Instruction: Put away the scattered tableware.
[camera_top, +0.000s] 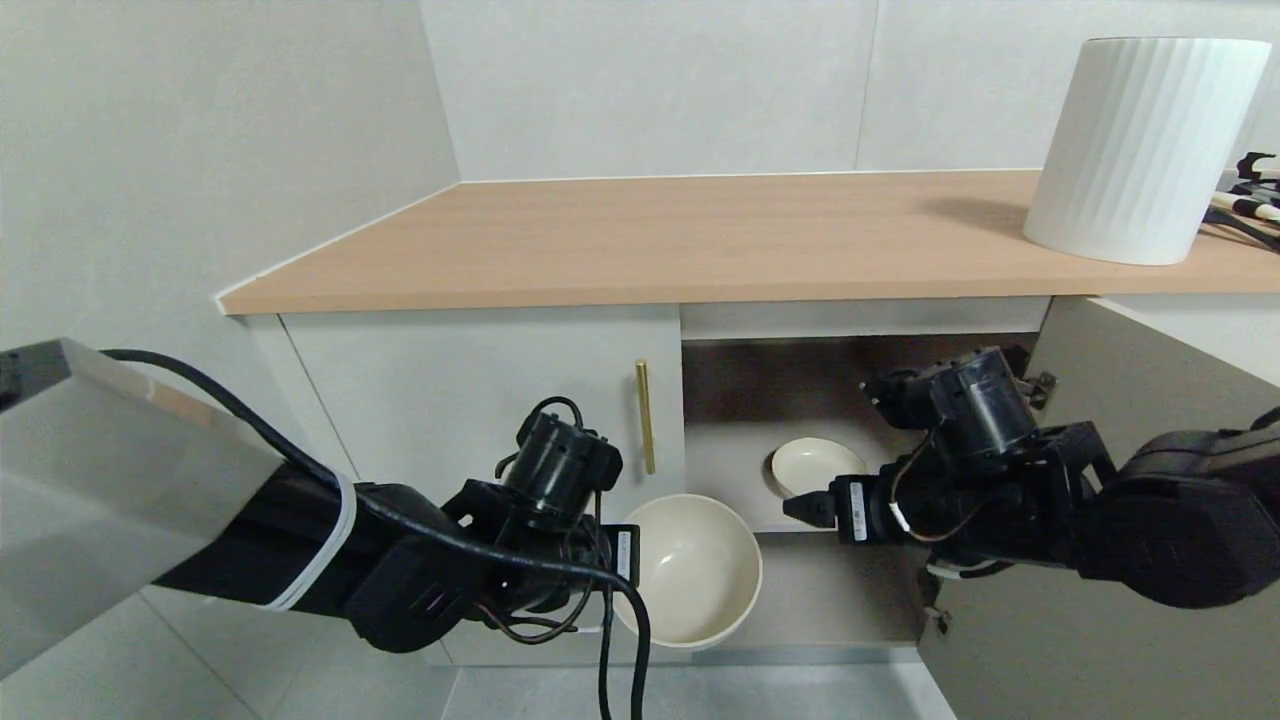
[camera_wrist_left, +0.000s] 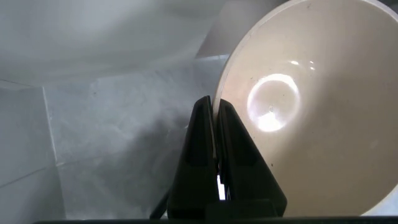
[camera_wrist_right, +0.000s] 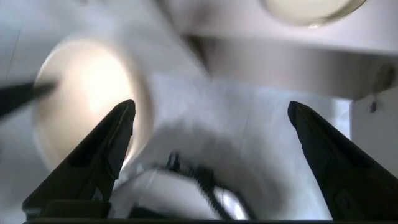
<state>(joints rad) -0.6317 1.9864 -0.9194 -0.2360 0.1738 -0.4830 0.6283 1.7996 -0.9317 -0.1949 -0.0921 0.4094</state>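
The wooden table (camera_top: 650, 240) runs along the wall with a tall white ribbed container (camera_top: 1140, 150) at its right end and some dark-handled items (camera_top: 1250, 195) just beyond it. The cabinet (camera_top: 800, 385) under the table has its right door (camera_top: 1120, 370) swung wide open, while the left door (camera_top: 470, 400) is closed, its gold handle (camera_top: 645, 415) at the inner edge. The left arm (camera_top: 400, 560) hangs low before the closed door. Its jaws are pinched tight on the rim of a large cream bowl (camera_top: 690, 580), one finger inside and one outside. The bowl (camera_wrist_left: 311, 106) is held on its side in the air, hollow facing out into the room, and it straddles the closed door's edge, half before the opening. So the opening lies behind the bowl and toward the robot's right, and the right arm is the one placed to carry it in. A small cream dish (camera_top: 815, 465) already sits on the shelf (camera_top: 725, 470) inside, near its front edge, higher than the bowl and farther back. The right arm (camera_top: 1150, 520) reaches across the opening with its jaws spread wide and empty, tips between the bowl (camera_wrist_right: 87, 93) and the dish (camera_wrist_right: 311, 9). I would judge the closed door's edge and handle the main obstacle, and the dish takes up part of the shelf.
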